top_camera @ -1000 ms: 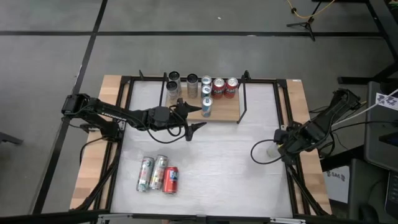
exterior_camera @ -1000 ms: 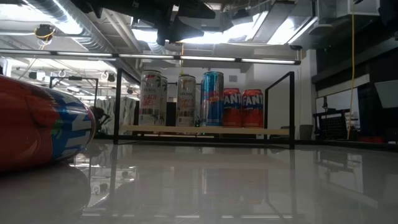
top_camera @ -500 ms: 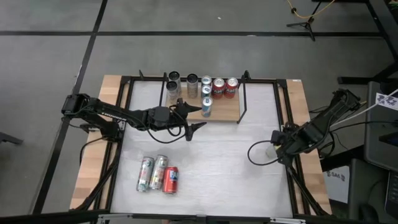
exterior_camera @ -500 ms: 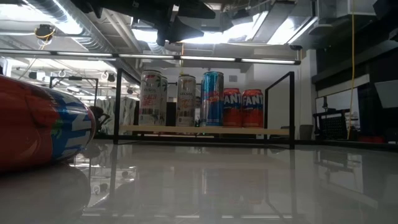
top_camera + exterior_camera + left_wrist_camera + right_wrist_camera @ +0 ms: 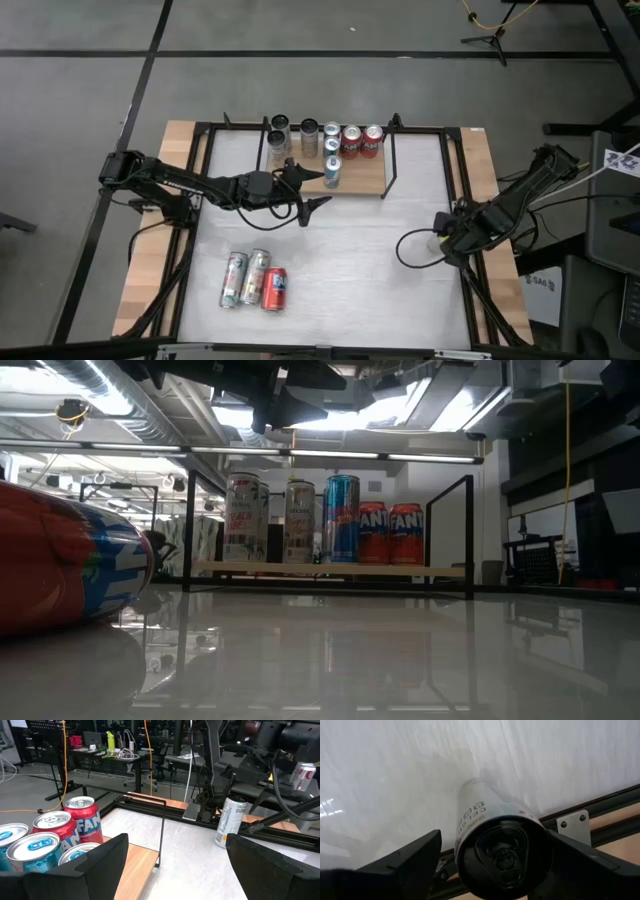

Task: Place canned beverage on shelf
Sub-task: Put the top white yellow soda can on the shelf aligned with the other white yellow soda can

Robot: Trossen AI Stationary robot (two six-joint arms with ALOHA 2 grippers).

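Observation:
The light-wood shelf (image 5: 365, 175) stands at the table's far middle, with several cans upright on it (image 5: 343, 518). My left gripper (image 5: 316, 188) is open and empty just in front of the shelf's near edge; its wrist view shows the shelf board (image 5: 140, 860) and red cans (image 5: 82, 822). A white can (image 5: 437, 240) stands upright on its base by the table's right rail (image 5: 231, 820). My right gripper (image 5: 495, 870) is open above it, pointing down, one finger on either side of the can's top end (image 5: 502, 852). I cannot tell whether a finger touches it.
Three cans lie on their sides at the table's near left (image 5: 256, 280); the red one fills the low view's left (image 5: 60, 560). Black rails (image 5: 455, 180) run along the table's sides. The shelf's black rod uprights (image 5: 390, 165) stand at its ends.
My right gripper has edged a little toward the table's left, over the white can. The can has stayed where it was.

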